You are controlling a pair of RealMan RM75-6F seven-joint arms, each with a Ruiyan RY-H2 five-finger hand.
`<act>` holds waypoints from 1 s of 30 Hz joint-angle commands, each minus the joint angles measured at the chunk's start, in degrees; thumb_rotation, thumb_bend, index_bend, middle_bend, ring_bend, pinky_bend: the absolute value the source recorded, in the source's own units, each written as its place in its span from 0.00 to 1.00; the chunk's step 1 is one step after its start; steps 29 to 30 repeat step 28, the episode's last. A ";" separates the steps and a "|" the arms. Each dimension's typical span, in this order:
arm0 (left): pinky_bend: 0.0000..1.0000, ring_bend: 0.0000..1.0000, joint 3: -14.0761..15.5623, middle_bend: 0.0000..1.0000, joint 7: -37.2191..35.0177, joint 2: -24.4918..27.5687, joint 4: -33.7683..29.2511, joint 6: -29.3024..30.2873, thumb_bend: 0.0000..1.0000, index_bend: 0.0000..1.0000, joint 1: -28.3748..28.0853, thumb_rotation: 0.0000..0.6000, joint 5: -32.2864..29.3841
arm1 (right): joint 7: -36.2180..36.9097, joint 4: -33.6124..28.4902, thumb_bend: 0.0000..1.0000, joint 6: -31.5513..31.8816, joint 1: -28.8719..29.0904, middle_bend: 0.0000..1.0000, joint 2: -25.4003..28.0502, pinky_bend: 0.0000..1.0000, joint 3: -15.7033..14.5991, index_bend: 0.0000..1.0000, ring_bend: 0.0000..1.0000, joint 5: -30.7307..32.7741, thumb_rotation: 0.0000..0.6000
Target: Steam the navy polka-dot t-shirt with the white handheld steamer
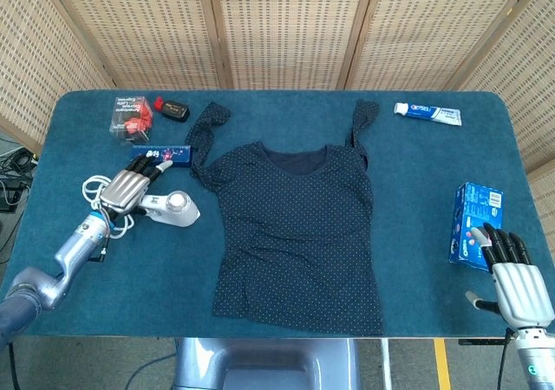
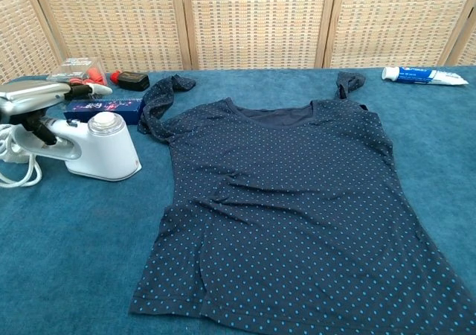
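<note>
The navy polka-dot t-shirt (image 1: 299, 234) lies flat in the middle of the table, sleeves towards the back; the chest view shows the same t-shirt (image 2: 297, 201). The white handheld steamer (image 1: 173, 206) stands on the table just left of the shirt, and the chest view shows the steamer (image 2: 104, 152) with its handle pointing left. My left hand (image 1: 128, 187) hovers over that handle with fingers stretched straight, and in the chest view the left hand (image 2: 37, 95) grips nothing. My right hand (image 1: 513, 279) hovers at the front right edge, fingers apart and empty.
The steamer's white cord (image 1: 97, 186) coils left of it. A slim blue box (image 1: 163, 154), a clear box of red items (image 1: 130, 117) and a black-and-red item (image 1: 173, 109) lie at the back left. A toothpaste tube (image 1: 427, 113) lies back right; a blue box (image 1: 475, 221) sits beside my right hand.
</note>
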 commanded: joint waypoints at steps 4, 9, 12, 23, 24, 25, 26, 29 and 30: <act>0.00 0.00 -0.17 0.00 6.39 6.46 -11.48 2.93 0.00 0.00 2.81 1.00 -0.99 | 0.24 -0.51 0.00 0.75 -0.36 0.00 0.36 0.00 -0.44 0.06 0.00 -1.22 1.00; 0.00 0.00 -0.70 0.00 11.78 11.27 -20.25 6.03 0.00 0.00 5.32 1.00 -2.19 | 0.81 -1.13 0.00 1.80 -0.81 0.00 0.87 0.00 -0.85 0.06 0.00 -2.70 1.00; 0.00 0.00 -1.29 0.00 16.09 14.71 -26.21 9.38 0.00 0.00 7.61 1.00 -3.20 | 1.42 -1.45 0.00 2.36 -1.06 0.00 1.26 0.00 -1.15 0.06 0.00 -3.70 1.00; 0.00 0.00 -1.76 0.00 33.96 24.61 -48.83 25.93 0.00 0.00 20.61 1.00 -8.87 | 3.50 -1.44 0.00 3.61 -1.64 0.00 2.15 0.00 -1.75 0.07 0.00 -5.80 1.00; 0.00 0.00 -1.73 0.00 35.82 24.91 -50.59 28.04 0.00 0.00 22.15 1.00 -9.37 | 3.76 -1.31 0.00 3.61 -1.64 0.00 2.18 0.00 -1.69 0.07 0.00 -5.70 1.00; 0.00 0.00 -1.70 0.00 37.26 25.06 -52.11 29.74 0.00 0.00 23.43 1.00 -9.74 | 4.10 -1.19 0.00 3.59 -1.66 0.00 2.23 0.00 -1.64 0.07 0.00 -5.55 1.00; 0.00 0.00 -1.58 0.00 38.22 25.23 -53.73 31.47 0.00 0.00 24.88 1.00 -10.19 | 4.45 -1.09 0.00 3.57 -1.66 0.00 2.31 0.00 -1.56 0.07 0.00 -5.41 1.00; 0.00 0.00 -1.43 0.00 39.17 25.41 -56.15 33.83 0.00 0.00 26.96 1.00 -10.77 | 5.04 -0.92 0.00 3.58 -1.68 0.00 2.49 0.00 -1.44 0.07 0.00 -5.16 1.00; 0.00 0.00 -1.43 0.00 39.17 25.41 -56.15 33.83 0.00 0.00 26.96 1.00 -10.77 | 5.04 -0.92 0.00 3.58 -1.68 0.00 2.49 0.00 -1.44 0.07 0.00 -5.16 1.00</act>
